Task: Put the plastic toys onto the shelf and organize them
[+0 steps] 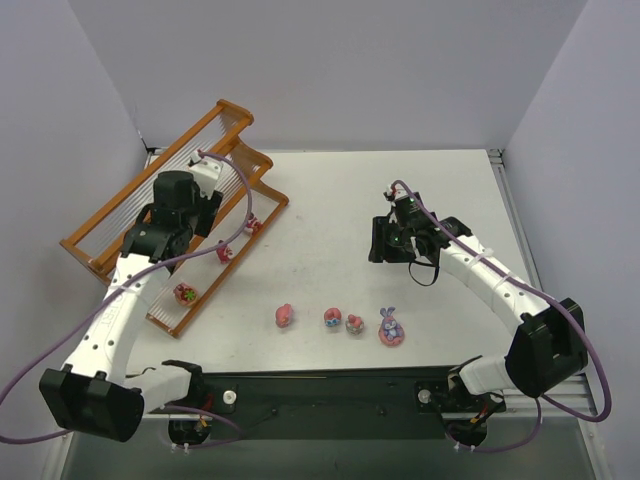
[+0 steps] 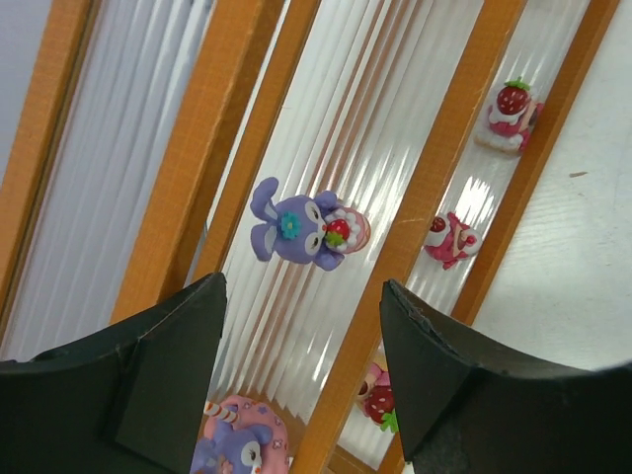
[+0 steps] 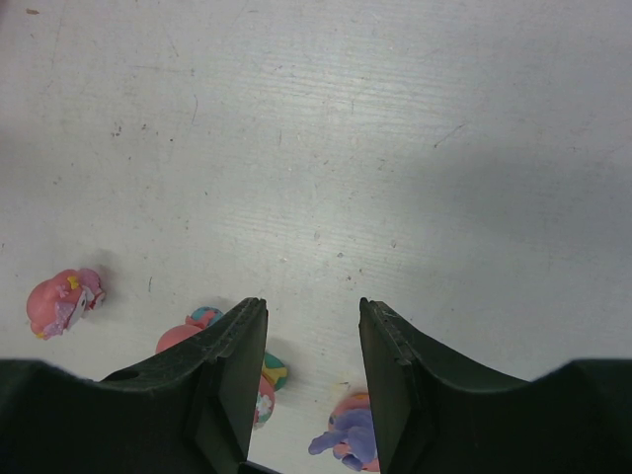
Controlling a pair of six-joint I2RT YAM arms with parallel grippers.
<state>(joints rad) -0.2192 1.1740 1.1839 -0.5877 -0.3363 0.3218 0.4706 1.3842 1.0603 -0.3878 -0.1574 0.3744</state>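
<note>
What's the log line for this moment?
left hand: open over orange wooden shelf | purple plastic bunny figurine: on shelf, ungripped | right hand: open, empty, above white table

We find the overhead view bright and evenly lit from above, the white table point(image 1: 330, 220) slightly washed out; shadows there are soft and faint, the darkest a small patch beneath the right gripper point(image 1: 380, 242); the side walls dull to grey-violet. In the left wrist view we see hard glare streaking the pale rods of the shelf point(image 2: 346, 118), bleaching their edges white; the purple figurine point(image 2: 296, 229) is sharp, while the black fingers point(image 2: 148, 385) of the left gripper point(image 2: 303, 286) are soft and out of focus. In the right wrist view a broad diffuse shadow crosses the table; the right gripper's fingers point(image 3: 232, 375) are blurred; the toys point(image 3: 64, 301) near the bottom edge look slightly soft.
</note>
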